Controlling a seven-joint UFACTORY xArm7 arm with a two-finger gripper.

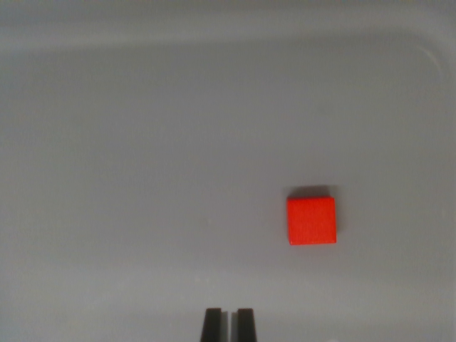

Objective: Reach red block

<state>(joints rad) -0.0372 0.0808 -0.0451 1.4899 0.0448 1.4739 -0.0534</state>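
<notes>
A small red block (311,221) lies flat on the grey surface, right of centre in the wrist view. My gripper (228,324) shows only as two dark fingertips at the bottom edge, standing close together with a thin gap and nothing between them. The block sits up and to the wrist view's right of the fingertips, well apart from them.
The grey surface (142,178) looks like a shallow tray, with a raised rim along the top and a rounded corner (436,60) at the upper right.
</notes>
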